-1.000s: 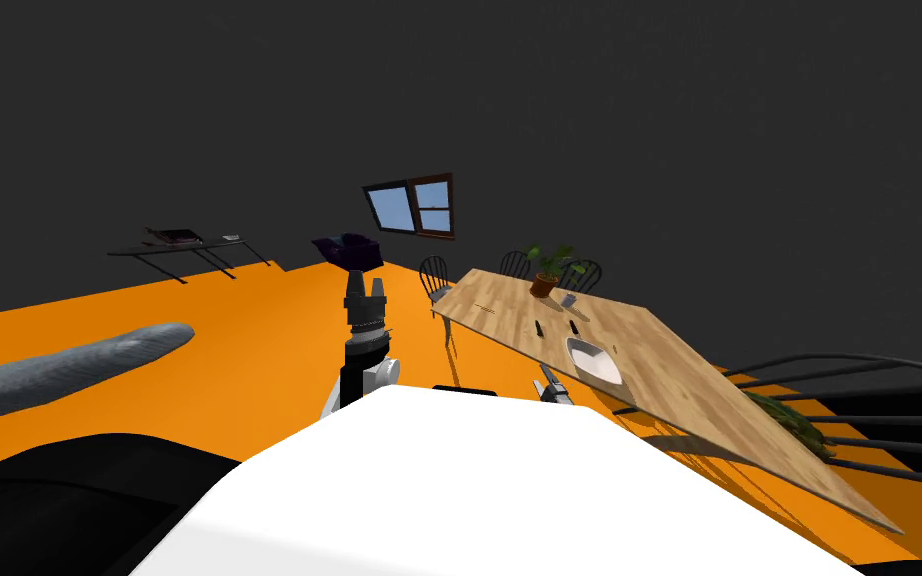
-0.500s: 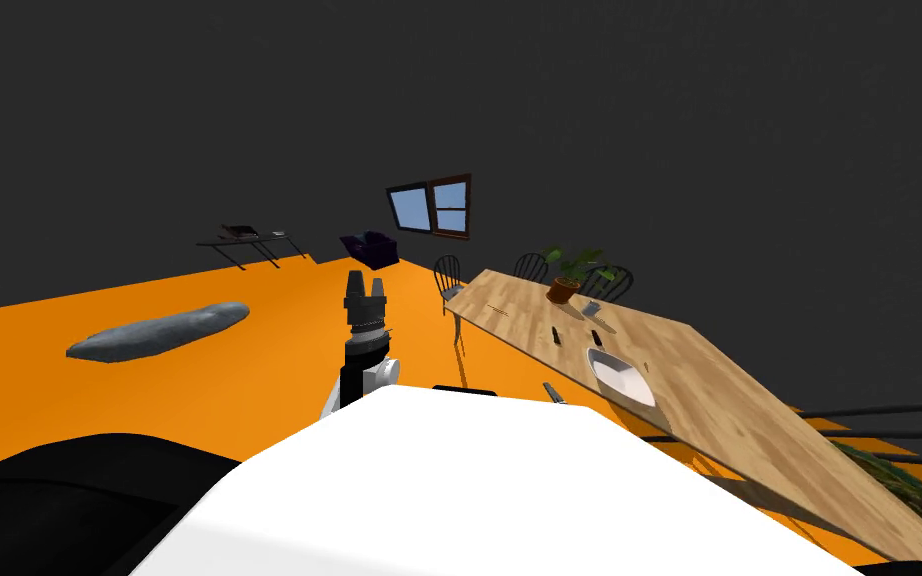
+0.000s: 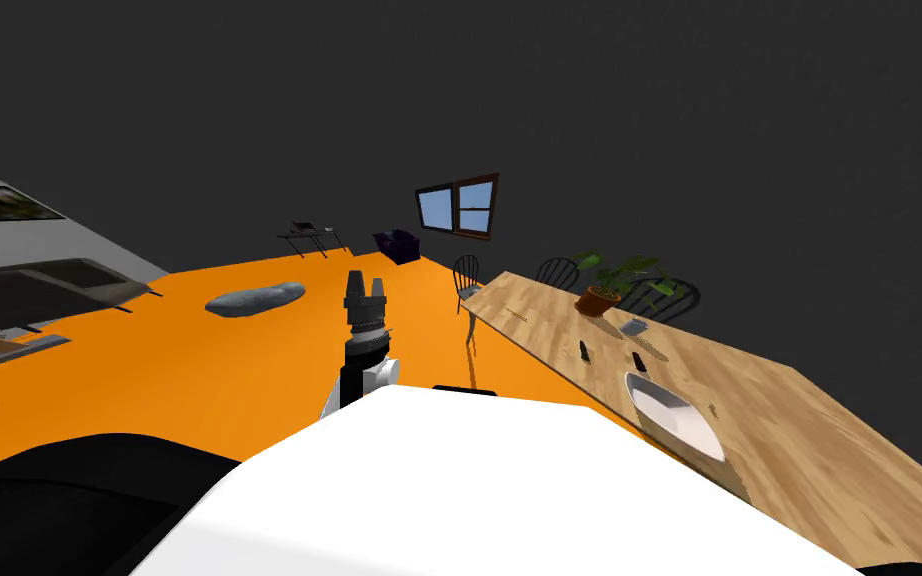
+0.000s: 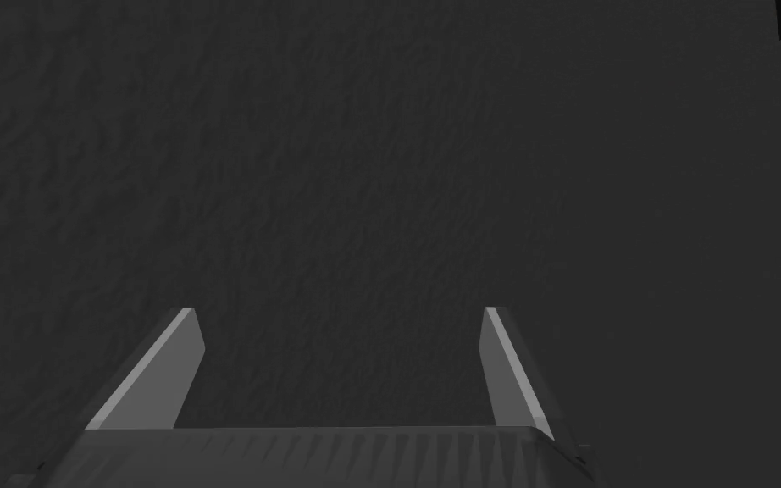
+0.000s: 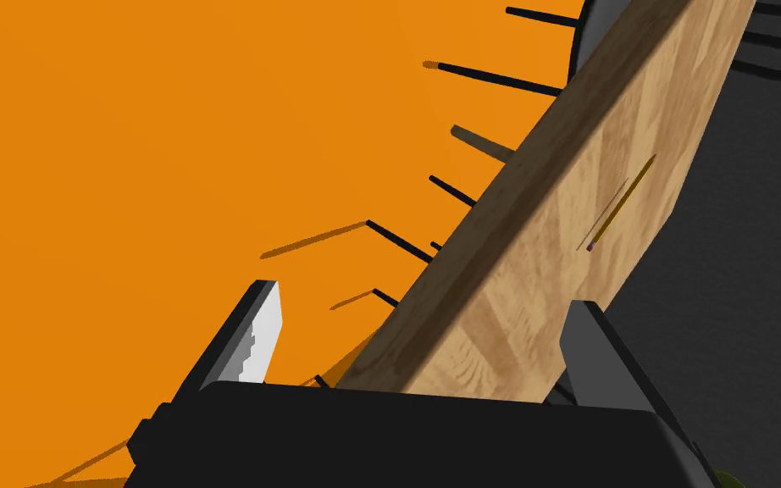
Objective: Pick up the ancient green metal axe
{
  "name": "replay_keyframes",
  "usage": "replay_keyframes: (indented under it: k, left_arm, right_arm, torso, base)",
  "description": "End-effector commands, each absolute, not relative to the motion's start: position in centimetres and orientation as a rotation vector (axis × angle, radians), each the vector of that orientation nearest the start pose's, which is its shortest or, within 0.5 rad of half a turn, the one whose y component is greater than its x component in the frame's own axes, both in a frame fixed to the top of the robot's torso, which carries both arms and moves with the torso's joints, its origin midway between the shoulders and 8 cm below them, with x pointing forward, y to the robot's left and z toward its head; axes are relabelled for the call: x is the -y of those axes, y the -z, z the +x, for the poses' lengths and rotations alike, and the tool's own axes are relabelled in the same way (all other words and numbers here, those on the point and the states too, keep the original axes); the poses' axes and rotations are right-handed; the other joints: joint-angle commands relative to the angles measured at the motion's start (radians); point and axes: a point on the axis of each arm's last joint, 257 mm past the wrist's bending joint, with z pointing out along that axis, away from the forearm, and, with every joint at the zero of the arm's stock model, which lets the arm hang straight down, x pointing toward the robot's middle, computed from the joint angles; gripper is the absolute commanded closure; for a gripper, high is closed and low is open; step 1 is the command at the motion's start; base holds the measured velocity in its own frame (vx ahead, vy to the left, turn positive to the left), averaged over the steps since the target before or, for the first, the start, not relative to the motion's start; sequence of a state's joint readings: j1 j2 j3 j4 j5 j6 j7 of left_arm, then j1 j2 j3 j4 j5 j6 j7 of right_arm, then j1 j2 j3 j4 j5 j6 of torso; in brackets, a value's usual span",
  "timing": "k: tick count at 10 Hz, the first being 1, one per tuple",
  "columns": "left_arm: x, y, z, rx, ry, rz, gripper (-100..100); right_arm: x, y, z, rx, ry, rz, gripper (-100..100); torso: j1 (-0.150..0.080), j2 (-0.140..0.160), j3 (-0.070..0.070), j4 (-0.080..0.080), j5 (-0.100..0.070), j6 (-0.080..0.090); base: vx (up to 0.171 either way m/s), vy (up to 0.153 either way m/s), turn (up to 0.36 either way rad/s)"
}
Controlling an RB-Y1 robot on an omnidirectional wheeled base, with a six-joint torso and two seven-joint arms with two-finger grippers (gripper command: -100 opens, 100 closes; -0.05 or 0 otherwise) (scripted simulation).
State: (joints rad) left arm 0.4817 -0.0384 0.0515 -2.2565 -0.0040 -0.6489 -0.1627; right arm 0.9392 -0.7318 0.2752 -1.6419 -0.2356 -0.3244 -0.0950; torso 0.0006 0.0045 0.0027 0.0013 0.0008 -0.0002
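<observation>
Now, wooden table [image 3: 549,330]: it is standing on the orange floor [image 3: 249,350], and I am placing everything else by it.
Axe: I am not finding it. Nothing on the table is looking green and axe-shaped, so I cannot tell where it is lying.
On the table: a potted plant [image 3: 604,290] is standing at the far end. A white bowl [image 3: 671,415] is lying nearer, with small dark bits [image 3: 583,349] between them.
Pencil [image 5: 622,203]: it is lying on the table near its edge.
Left gripper [image 4: 338,313]: it is pointing up, away from the table, with fingers apart and holding nothing.
Right gripper [image 5: 424,301]: it is hanging just beside the table's long edge, with fingers apart and holding nothing.
Bump risk: I am thinking the right gripper could hit the table's edge, because it is so close.
Wrong-pick risk: I am thinking a dark bit could get grabbed by mistake, because the axe is not showing.
</observation>
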Motion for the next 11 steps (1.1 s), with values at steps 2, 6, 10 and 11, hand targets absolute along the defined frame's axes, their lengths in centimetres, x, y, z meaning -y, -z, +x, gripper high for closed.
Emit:
replay_keyframes:
  k: [2,6,10,11]
  left_arm:
    - [-29.2,-4.7,31.9,-0.518,1.126,-0.509,0]
    - [-29.2,-4.7,31.9,-0.518,1.126,-0.509,0]
    - [-29.2,-4.7,31.9,-0.519,1.126,-0.509,0]
    - [-29.2,-4.7,31.9,-0.519,1.126,-0.509,0]
  right_arm:
    - [39.1,46.8,8.3,-2.022,-0.660,1.465,-100]
    - [44.6,48.9,2.9,-2.190,-0.429,1.469,-100]
    - [50.1,49.7,-0.5,-2.317,-0.210,1.441,-100]
    - [51.8,49.7,-1.1,-2.348,-0.147,1.425,-100]
  torso:
    - [0.000,0.000,0.000,0.000,0.000,0.000]
    - [-0.004,0.000,0.000,0.000,-0.001,0.000]
    - [-0.006,0.000,0.000,0.000,-0.002,0.001]
    - [-0.007,-0.001,0.000,0.000,-0.002,0.000]
  base:
    - [-0.026,0.037,0.279]
    - [-0.021,0.008,0.277]
    - [-0.021,-0.030,0.327]
    - [-0.033,-0.079,0.383]
